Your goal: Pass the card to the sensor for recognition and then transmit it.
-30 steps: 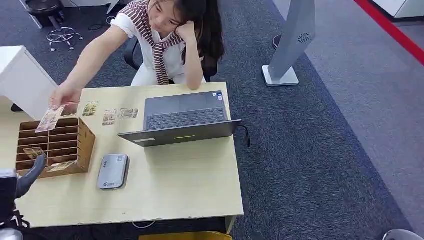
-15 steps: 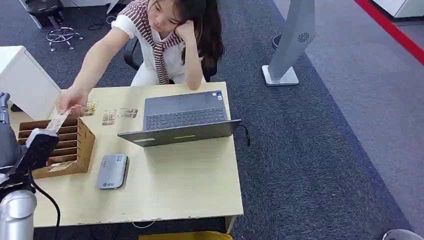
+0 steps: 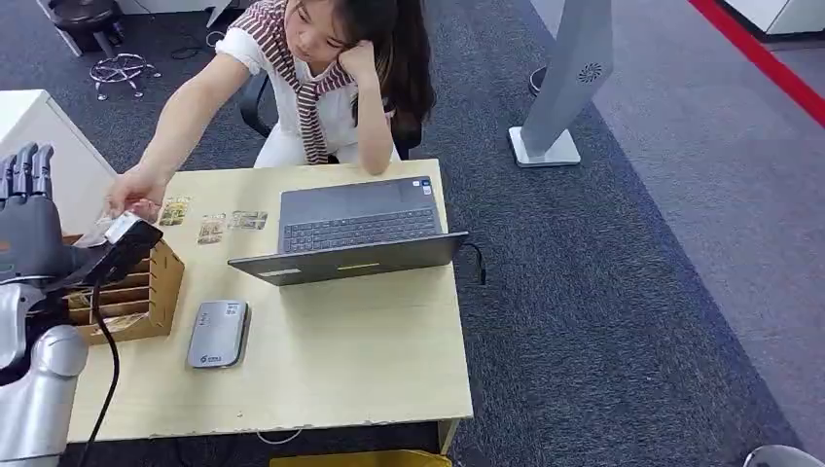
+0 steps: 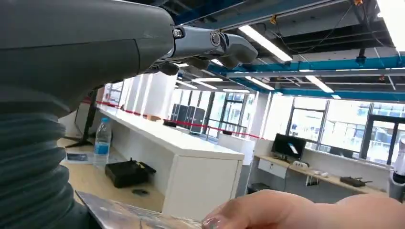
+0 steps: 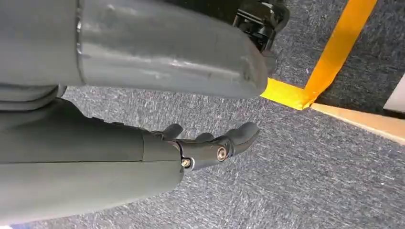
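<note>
My left hand has come up fast from the table's near-left corner and now stands raised over the wooden card rack, fingers upright and apart, thumb reaching toward the person's hand at about one o'clock from my palm. A second ago that hand held the card out over the rack on its own; now the card sits right at my thumb, and the person's fingers are still on its far end. In my left wrist view the card's shiny edge lies just by my palm, with the person's fingertip pressing on it. My fingers arch open above it, so I judge the hand is not clenched, but I cannot tell whether the thumb is actually pinching the card yet.

To me this means the handover is under way but not finished: the card is shared between us, at ten o'clock on the table. The card reader lies flat at about four o'clock from the rack, just beside it and untouched, so the recognition step is not yet done. A closed laptop-side path lies between; the laptop sits at the table's two o'clock.

My right hand hangs loose over the carpet, fingers gently curled, holding nothing.
</note>
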Robot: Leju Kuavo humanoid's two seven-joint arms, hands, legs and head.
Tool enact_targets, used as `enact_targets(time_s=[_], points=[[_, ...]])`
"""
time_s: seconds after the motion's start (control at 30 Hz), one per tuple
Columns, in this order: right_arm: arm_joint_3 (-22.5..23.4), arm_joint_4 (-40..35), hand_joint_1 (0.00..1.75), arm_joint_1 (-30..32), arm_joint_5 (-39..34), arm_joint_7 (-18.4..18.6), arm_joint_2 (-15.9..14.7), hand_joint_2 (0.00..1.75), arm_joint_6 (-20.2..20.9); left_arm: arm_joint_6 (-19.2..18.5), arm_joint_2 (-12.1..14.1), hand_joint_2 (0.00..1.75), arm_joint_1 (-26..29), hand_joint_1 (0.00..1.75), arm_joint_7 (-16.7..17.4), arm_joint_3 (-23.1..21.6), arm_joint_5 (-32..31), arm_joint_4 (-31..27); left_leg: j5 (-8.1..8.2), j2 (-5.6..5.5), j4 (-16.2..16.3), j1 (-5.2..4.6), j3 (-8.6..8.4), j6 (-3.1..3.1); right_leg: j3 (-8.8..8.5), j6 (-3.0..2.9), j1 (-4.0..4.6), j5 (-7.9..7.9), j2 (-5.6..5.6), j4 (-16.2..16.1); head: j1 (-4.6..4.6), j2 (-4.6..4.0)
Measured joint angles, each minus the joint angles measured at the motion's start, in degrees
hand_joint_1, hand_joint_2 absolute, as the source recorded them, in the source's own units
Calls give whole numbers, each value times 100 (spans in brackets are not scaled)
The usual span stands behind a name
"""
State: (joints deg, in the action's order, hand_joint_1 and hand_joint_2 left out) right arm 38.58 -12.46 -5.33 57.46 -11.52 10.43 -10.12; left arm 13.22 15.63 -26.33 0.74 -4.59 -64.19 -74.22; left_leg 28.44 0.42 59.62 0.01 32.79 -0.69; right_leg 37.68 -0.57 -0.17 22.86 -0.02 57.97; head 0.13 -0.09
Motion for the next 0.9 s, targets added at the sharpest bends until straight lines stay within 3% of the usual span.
enact_targets(time_s=[0.1,0.13,0.17,0.9], points=[[-7,0,0,-3,22,0,0,0,0,0,22,175,-24,0,15,-46,-15,61,0,1,0,0,0,1,0,0,0,0,0,0,0,0],[-9,0,0,-2,28,0,0,0,0,0,28,175,-30,26,15,-61,-15,83,0,1,0,0,0,1,1,0,0,0,0,0,0,0],[-9,0,0,-2,22,0,0,0,0,0,28,175,-37,175,17,-70,-17,105,0,1,0,0,1,1,1,0,0,0,1,0,0,0],[-26,0,0,-28,24,-24,0,0,53,-20,59,175,-45,175,22,-138,2,218,0,0,0,0,4,1,2,0,0,0,0,0,0,0]])
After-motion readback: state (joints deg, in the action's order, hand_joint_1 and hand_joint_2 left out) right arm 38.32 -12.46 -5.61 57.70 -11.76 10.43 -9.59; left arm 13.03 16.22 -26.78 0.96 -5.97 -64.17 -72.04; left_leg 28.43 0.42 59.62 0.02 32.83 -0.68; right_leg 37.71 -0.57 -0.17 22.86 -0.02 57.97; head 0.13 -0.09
